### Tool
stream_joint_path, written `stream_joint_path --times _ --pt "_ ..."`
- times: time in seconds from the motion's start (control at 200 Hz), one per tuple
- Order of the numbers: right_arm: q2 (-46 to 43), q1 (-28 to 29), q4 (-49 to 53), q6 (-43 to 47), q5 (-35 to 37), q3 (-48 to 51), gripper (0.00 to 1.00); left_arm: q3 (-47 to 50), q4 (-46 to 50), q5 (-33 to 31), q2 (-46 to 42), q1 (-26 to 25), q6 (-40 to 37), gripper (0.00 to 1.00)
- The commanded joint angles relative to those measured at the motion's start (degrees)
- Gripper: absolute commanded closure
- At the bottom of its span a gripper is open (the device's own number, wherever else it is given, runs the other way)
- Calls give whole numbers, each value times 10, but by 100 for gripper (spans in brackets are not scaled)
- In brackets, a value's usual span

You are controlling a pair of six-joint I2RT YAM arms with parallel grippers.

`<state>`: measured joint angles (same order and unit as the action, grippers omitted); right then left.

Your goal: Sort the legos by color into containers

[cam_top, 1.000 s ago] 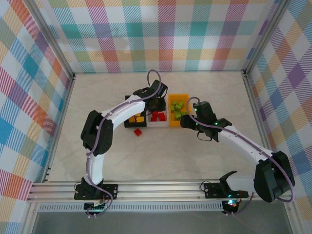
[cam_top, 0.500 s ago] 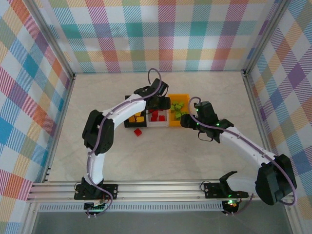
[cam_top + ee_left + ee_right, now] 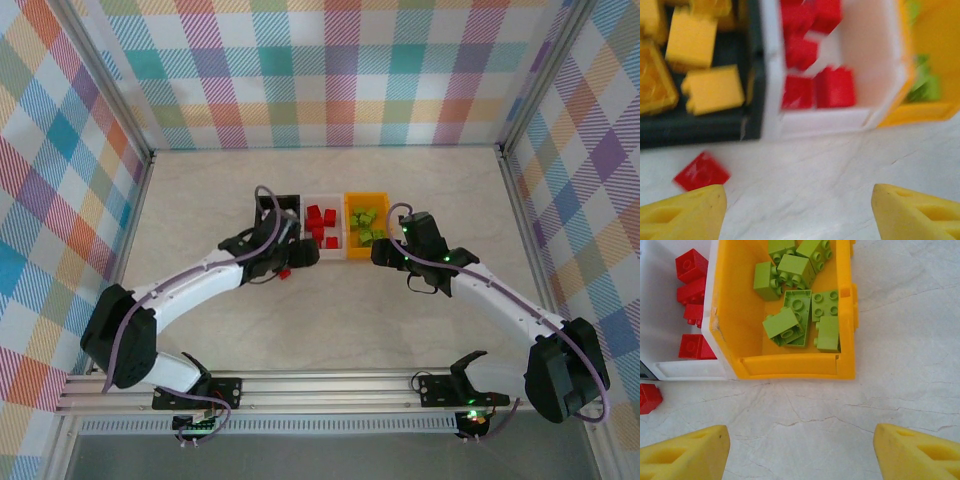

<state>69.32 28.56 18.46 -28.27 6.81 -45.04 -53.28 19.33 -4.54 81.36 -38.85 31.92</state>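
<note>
Pale marbled surface [image 3: 200, 200], three containers in a row at its middle, both arms reaching in from the near edge.

Left tool [image 3: 797, 210]: fingers apart, nothing between them. A second back: closed, up over the white container [image 3: 820, 122]. Now: drawn back to the near left, still raised, just short of the row. Reads as a red piece dropped off and the arm going for its next pick. Ahead of it, slightly left: stray red lego [image 3: 702, 171], flat on the surface, just beside the near wall of the black container [image 3: 700, 132] but outside it. Probably the last one loose; no other seen on the surface.

Right tool [image 3: 800, 450]: fingers apart, empty, hovering at the near side of the orange container [image 3: 790, 365]. Barely shifted over the second.

Contents: yellow legos [image 3: 712, 87] in black, red legos [image 3: 820, 87] in white, green legos [image 3: 795, 315] in orange. No mixed colours that I can make out.

Room: bright plaid walls [image 3: 340, 80] on three sides, aluminium rail [image 3: 330, 385] along the near edge.
</note>
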Motion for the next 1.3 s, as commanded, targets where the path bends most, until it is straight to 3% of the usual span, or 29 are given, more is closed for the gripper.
stream_joint_path --times 0.0,0.395,0.625,0.885,1.055,1.295 --pt "1 -1 -19 -10 -7 2 24 57 -56 -13 -20 -5 20 23" --pt "-1 0 -11 -12 -4 -7 24 86 -108 -64 78 31 8 25" --pt "-2 -1 -11 -13 -4 -8 24 65 -97 -103 116 40 -1 33" --pt "0 -1 -13 -13 -7 -9 24 53 -104 -101 150 43 -3 44" --pt "-5 -1 -11 -9 -7 -8 24 43 -105 -108 154 43 -11 33" --pt "-5 -1 -12 -11 -7 -6 24 47 -103 -100 146 43 -16 55"
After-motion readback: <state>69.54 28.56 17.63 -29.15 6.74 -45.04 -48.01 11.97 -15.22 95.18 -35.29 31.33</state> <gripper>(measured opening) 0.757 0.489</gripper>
